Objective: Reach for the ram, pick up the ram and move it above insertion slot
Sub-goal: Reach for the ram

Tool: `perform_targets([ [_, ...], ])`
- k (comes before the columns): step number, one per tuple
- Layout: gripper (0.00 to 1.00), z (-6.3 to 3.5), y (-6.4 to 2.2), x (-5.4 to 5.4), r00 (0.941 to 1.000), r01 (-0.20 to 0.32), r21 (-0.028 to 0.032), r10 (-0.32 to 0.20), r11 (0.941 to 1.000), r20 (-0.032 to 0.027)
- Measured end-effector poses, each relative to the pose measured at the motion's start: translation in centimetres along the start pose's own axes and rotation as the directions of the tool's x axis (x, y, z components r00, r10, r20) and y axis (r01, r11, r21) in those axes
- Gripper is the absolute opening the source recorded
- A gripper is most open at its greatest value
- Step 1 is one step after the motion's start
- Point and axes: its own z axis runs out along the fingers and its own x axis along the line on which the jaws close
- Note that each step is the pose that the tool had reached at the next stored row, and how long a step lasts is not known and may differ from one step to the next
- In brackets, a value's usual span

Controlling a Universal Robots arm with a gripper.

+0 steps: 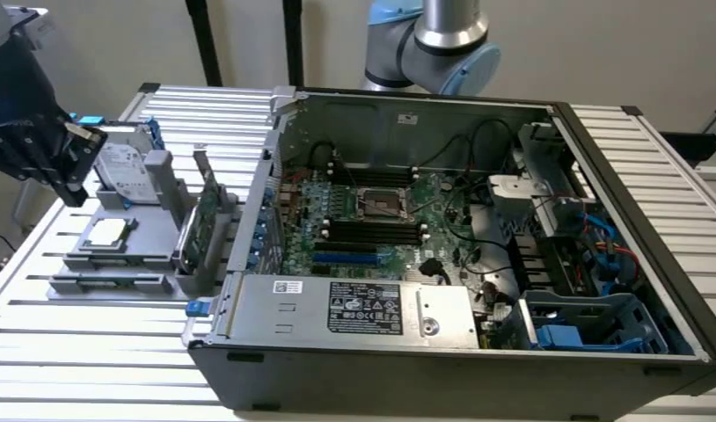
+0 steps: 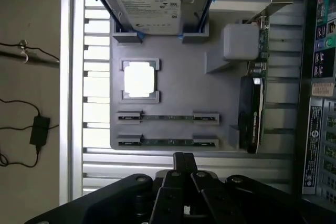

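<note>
Gripper (image 2: pixel 184 157) pinched shut and empty, ram (image 2: pixel 168 142) lying untouched in grey tray (image 2: pixel 173 82) slot, near its tips

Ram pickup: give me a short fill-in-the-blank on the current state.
1. The tray holds ___ ram sticks, lying parallel.
2. The gripper hangs near the tray and holds ___.
3. The case stands to the exterior view's ___ of the tray.
4. Between the ram sticks and the hard drive sits the square ___.
Missing: two; nothing; right; CPU.
</note>
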Motion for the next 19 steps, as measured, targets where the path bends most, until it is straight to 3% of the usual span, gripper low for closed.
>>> perform_targets([
  [5, 0.11, 0.00, -0.03, 0.01, 0.9968, 0.080, -0.0002, -0.080, 0.9968, -0.0031],
  [10, 0.11, 0.00, -0.03, 0.00, 0.9855, 0.170, -0.0006, -0.170, 0.9855, -0.0066],
  [15, 0.11, 0.00, -0.03, 0.00, 0.9659, 0.259, -0.0013, -0.259, 0.9659, -0.0101],
  [19, 0.11, 0.00, -0.03, 0.00, 0.9445, 0.328, -0.0021, -0.328, 0.9446, -0.0129],
])
